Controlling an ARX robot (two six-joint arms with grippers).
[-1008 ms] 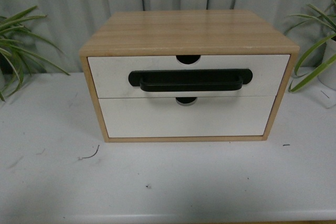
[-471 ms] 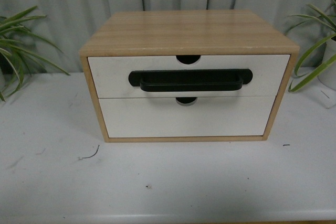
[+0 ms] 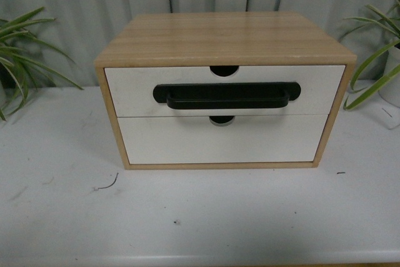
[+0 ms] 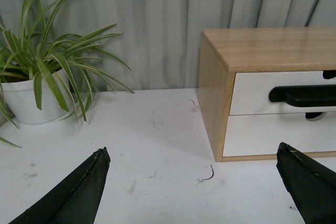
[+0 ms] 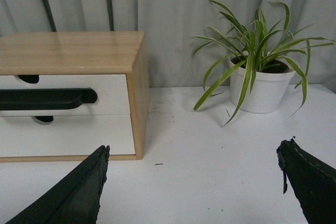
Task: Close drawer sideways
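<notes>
The drawer (image 3: 137,89) is the upper one of a light wood cabinet (image 3: 225,35), with a white front, a long black bar handle (image 3: 226,95) and a half-round notch in its top edge. Its front sits flush with the cabinet frame. It also shows in the left wrist view (image 4: 252,90) and the right wrist view (image 5: 110,85). Neither arm shows in the front view. My left gripper (image 4: 194,182) is open and empty over the table left of the cabinet. My right gripper (image 5: 194,182) is open and empty over the table right of it.
A plain white drawer front (image 3: 219,142) sits below. A potted plant in a white pot stands left of the cabinet (image 4: 26,100) and another right of it (image 5: 265,90). Grey curtains (image 3: 81,4) hang behind. A small curled wire (image 3: 107,186) lies on the white table (image 3: 200,217).
</notes>
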